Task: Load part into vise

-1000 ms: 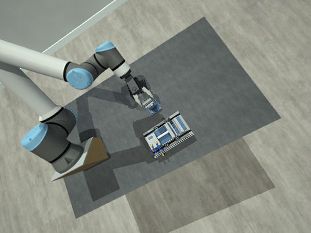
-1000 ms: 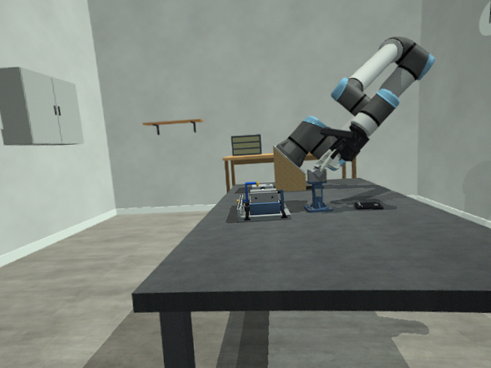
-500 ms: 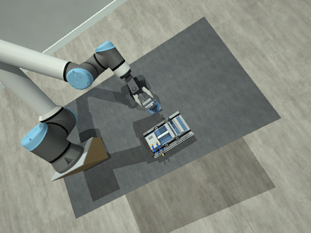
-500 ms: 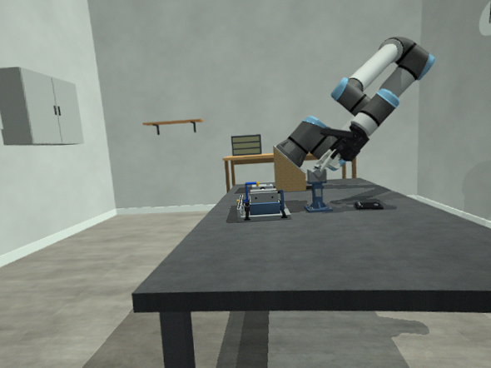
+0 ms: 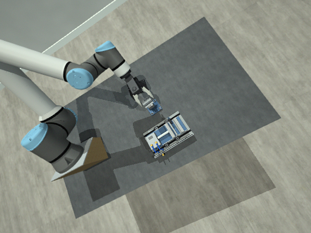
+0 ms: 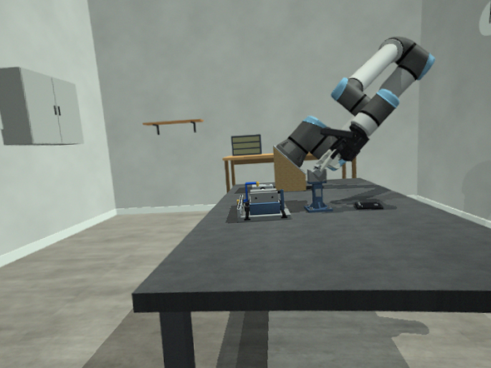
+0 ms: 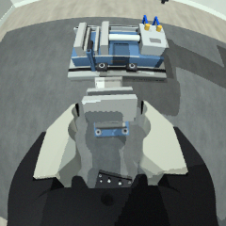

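And here's the part [image 5: 146, 100] [image 7: 109, 102], at the V-block [image 5: 150, 105] [image 6: 316, 176] on its blue stand, apparently laid there so the grip can be changed before loading. The V-block looks like it is bearing the weight, leaving the fingers free to let go. Which way the slot faces, I can't tell.

Out to the gripper [image 5: 143, 96] [image 6: 325, 163] [image 7: 109, 118]: it's partly open and not clamping, a finger standing off each side of the part. So the part sits between the fingertips, out ahead of the palm in the wrist view, and the tool comes in at a slant, probably picking its angle for the regrasp.

Beyond the stand waits the vise [image 5: 164, 139] [image 6: 264, 208] [image 7: 122, 49] on the table [image 5: 216, 75] [image 6: 327, 246] [image 7: 38, 71], jaws apart, fixed jaw [image 5: 180, 125] [image 6: 263, 196] [image 7: 80, 40] at the end away from the cylinder. Loading is still to do. Next, I'd say, back off without dragging the part, then regrip slot-up; a brushed finger could tip it.
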